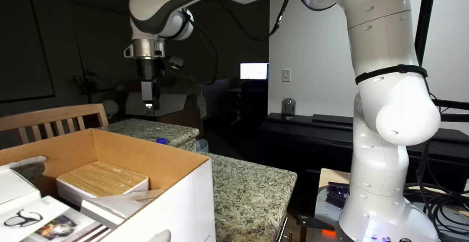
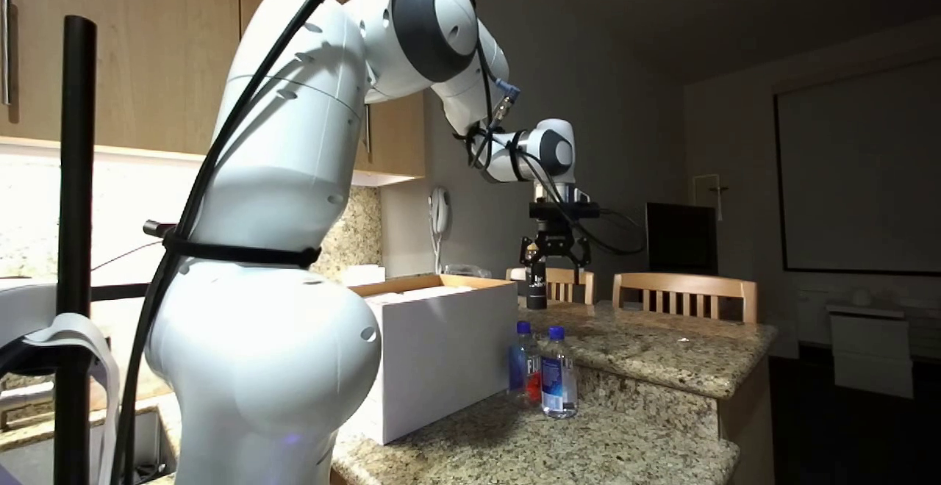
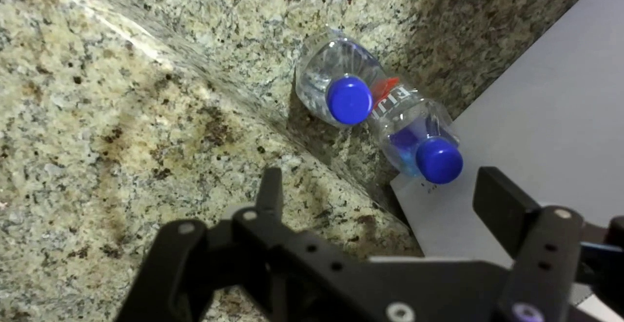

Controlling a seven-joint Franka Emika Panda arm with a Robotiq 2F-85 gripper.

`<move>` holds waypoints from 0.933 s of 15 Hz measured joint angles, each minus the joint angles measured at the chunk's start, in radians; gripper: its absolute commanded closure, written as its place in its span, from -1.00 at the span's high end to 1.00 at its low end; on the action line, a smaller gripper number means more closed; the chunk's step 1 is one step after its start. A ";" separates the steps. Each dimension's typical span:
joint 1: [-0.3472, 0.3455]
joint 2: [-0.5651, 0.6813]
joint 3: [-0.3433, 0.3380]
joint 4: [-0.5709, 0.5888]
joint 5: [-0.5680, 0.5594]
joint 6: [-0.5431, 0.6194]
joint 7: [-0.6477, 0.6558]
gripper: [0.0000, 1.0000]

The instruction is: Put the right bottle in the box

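Observation:
The right bottle, clear with a blue cap and a blue patch low down, stands beside the box in an exterior view [image 2: 523, 364]. It also shows in the wrist view [image 3: 439, 160], close to the box wall. The box is white outside and brown inside; it is open at the top in both exterior views [image 1: 190, 205] [image 2: 448, 353] and shows as a pale wall in the wrist view [image 3: 526, 131]. My gripper [image 1: 149, 106] [image 2: 555, 259] [image 3: 382, 180] hangs high above the bottles. Its fingers are wide apart with nothing between them.
Another clear blue-capped bottle [image 2: 560, 378] [image 3: 321, 75] stands right beside the right bottle. A raised granite ledge [image 2: 647, 345] [image 3: 122, 131] borders them. A dark bottle [image 2: 537, 290] stands on the ledge. Inside the box are a wood-topped white case [image 1: 104, 178], printed papers and plastic wrap.

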 measured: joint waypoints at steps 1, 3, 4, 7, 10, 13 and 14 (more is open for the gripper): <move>0.001 -0.006 0.000 -0.027 -0.003 0.025 0.013 1.00; 0.003 -0.021 0.000 -0.083 -0.025 0.086 0.052 1.00; 0.003 -0.030 0.000 -0.112 -0.046 0.122 0.080 1.00; 0.003 -0.056 0.000 -0.193 -0.121 0.230 0.185 1.00; 0.008 -0.073 0.000 -0.238 -0.152 0.277 0.263 1.00; 0.018 -0.083 0.000 -0.253 -0.152 0.278 0.298 1.00; 0.019 -0.085 0.000 -0.255 -0.152 0.277 0.303 1.00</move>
